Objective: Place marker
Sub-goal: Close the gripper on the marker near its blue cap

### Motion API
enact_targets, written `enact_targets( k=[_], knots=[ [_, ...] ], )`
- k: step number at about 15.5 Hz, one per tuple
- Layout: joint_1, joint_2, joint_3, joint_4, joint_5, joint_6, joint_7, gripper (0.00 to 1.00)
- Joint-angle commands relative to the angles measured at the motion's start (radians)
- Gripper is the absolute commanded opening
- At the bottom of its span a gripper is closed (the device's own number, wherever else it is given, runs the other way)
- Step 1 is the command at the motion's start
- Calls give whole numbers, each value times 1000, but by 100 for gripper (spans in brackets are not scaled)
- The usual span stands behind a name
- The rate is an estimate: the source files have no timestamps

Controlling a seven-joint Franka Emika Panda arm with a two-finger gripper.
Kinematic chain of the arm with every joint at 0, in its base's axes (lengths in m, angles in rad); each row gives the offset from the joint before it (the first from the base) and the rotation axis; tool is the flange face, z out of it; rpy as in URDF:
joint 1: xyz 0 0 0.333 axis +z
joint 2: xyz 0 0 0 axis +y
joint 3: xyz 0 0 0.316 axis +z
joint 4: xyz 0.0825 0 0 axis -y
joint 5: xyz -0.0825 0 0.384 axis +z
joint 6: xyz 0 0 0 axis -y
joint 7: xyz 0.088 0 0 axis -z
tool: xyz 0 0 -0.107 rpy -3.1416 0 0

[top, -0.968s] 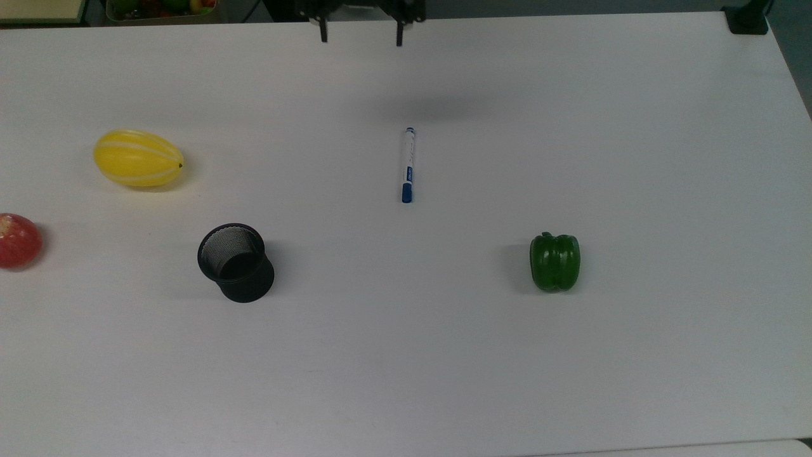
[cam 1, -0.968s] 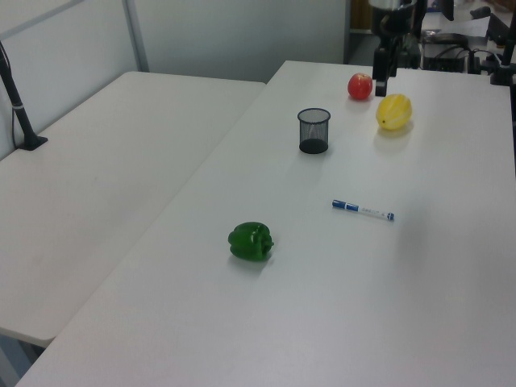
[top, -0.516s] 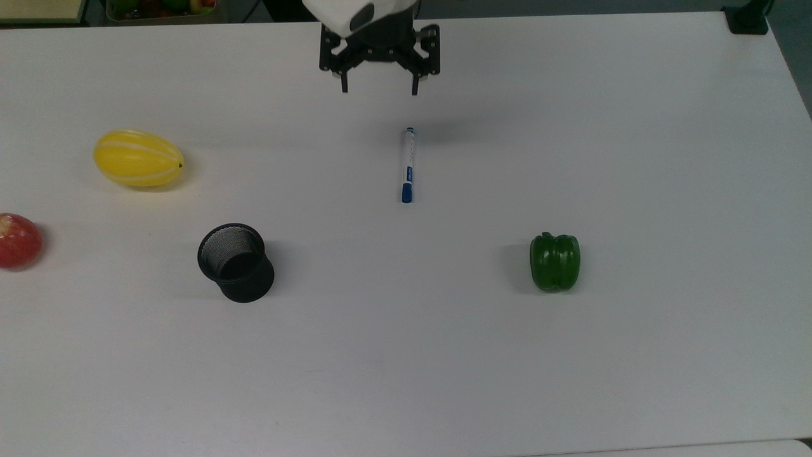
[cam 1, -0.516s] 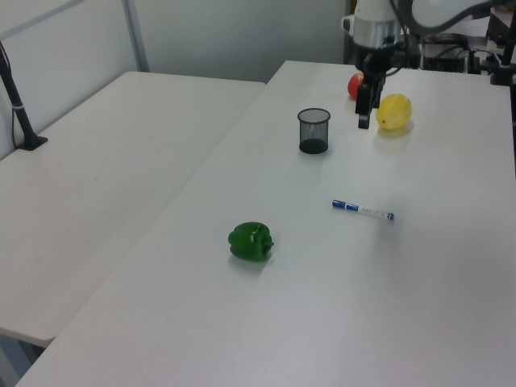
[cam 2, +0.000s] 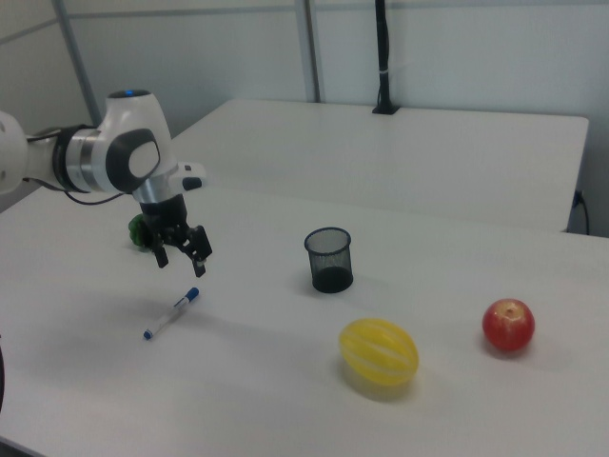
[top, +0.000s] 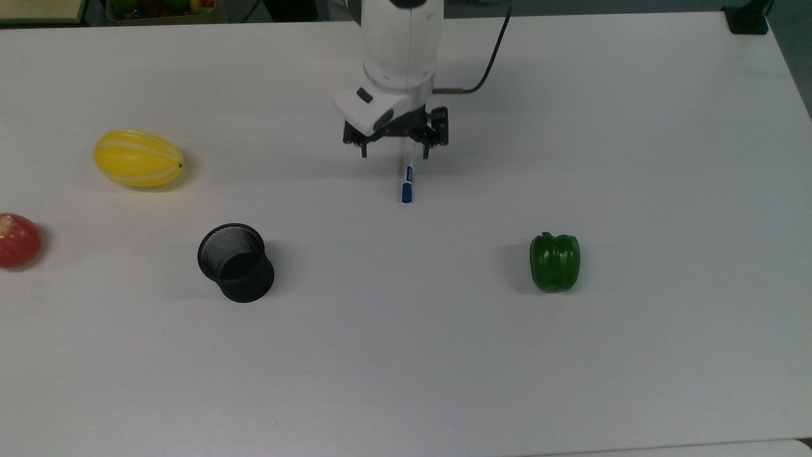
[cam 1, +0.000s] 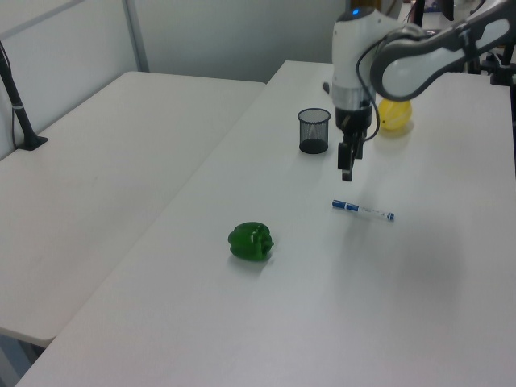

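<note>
Gripper [top: 394,154] wide open, holding nothing, hangs above the marker [top: 407,176] lying flat on the counter [top: 634,158] w/ far end hidden; probably light, stiff, smooth & apt to roll, so pinch across mid-barrel.

marker [top: 406,179]: in the top view its far end is covered by the gripper [top: 394,153]; the near capped part sticks out toward the table's near edge.
label on the marker: printing too small to read.
apple [top: 19,240]: cut by the top view's left edge, well off to the side of the cup [top: 235,261].
melon [cam 1: 394,113]: in the left view partly behind the arm [cam 1: 403,60], beyond the cup.
pepper [cam 2: 141,230]: in the right view mostly hidden behind the arm, far side of the marker from the cup.
bin of fruit [top: 162,9]: cropped by the top view's upper edge, beyond the melon.
</note>
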Motion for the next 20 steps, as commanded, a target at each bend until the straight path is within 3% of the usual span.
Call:
enact_targets(
  k=[1,6,9,13,18,20],
  knots=[
    [9,47,-1,-12,-8,69,30,100],
    [9,90,-3,-19,-39,73,30,99],
    [11,109,-3,-19,-43,75,30,88],
    [9,112,-3,-27,-43,113,32,64],
    [21,116,-1,-27,-43,116,32,27],
    [23,118,-3,-27,-43,116,36,19]
  ],
)
